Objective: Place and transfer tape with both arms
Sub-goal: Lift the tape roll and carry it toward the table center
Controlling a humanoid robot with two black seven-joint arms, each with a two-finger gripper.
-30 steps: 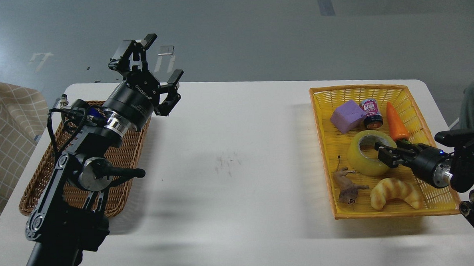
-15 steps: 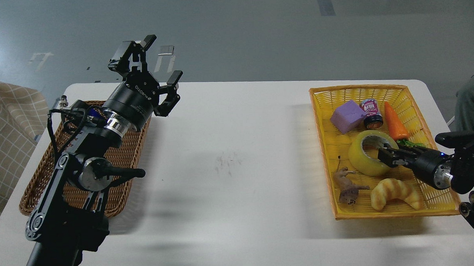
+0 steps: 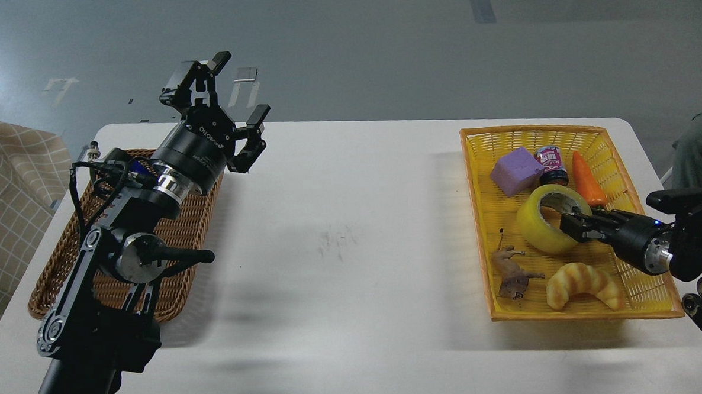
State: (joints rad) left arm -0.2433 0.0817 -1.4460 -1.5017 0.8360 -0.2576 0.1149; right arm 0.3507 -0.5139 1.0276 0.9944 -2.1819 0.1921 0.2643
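Grey floor (image 3: 380, 47) behind white table (image 3: 352, 220); perhaps checked cloth (image 3: 7, 194) at left.

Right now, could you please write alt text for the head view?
The right gripper grips the tilted tape by its rim in a yellow basket on a white table. The left gripper hangs open above a brown basket.

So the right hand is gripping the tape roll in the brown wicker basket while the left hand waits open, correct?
Not quite. The head view shows the right hand gripping the tape roll in the yellow basket; the brown wicker basket sits under the left arm. The left hand does wait open.
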